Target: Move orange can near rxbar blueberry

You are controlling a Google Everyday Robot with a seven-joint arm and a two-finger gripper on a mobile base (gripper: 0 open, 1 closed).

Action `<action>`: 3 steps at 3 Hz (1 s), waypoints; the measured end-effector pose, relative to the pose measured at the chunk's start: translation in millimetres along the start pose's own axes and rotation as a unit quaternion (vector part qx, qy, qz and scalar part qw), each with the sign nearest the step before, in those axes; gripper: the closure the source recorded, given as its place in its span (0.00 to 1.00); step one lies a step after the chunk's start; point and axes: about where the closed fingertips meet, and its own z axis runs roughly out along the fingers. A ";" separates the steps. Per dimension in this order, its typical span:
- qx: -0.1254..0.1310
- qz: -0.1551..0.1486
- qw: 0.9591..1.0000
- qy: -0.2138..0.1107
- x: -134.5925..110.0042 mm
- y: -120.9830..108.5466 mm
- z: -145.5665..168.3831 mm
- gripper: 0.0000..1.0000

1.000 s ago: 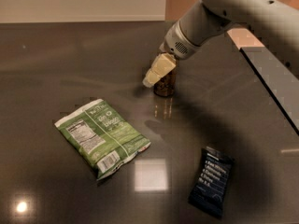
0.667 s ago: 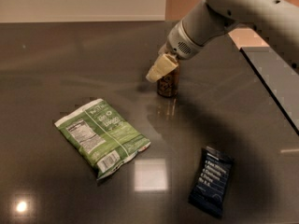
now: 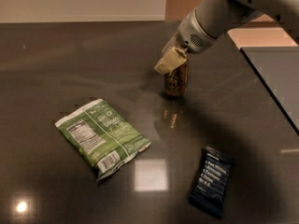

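Gripper (image 3: 174, 65) at upper centre-right over dark table (image 3: 70, 64), closed onto top of orange can (image 3: 176, 82). One cream finger (image 3: 169, 60) visible against can's upper left side, other finger hidden. Can upright; base touching tabletop or just above, cannot tell. Rxbar blueberry (image 3: 211, 181) flat at lower right, well apart from can. Table's right edge diagonal, right of gripper. Open tabletop between can and bar, more bare surface at far left. Count: one can, one bar, one green snack bag (image 3: 102, 135) left of centre.
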 end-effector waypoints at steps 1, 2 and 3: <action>-0.014 0.000 1.000 -0.006 2.1 13.7 -28.9 1.00; -0.027 0.001 1.000 -0.016 6.8 36.4 -53.5 1.00; -0.020 -0.004 0.999 -0.025 18.7 67.4 -72.1 1.00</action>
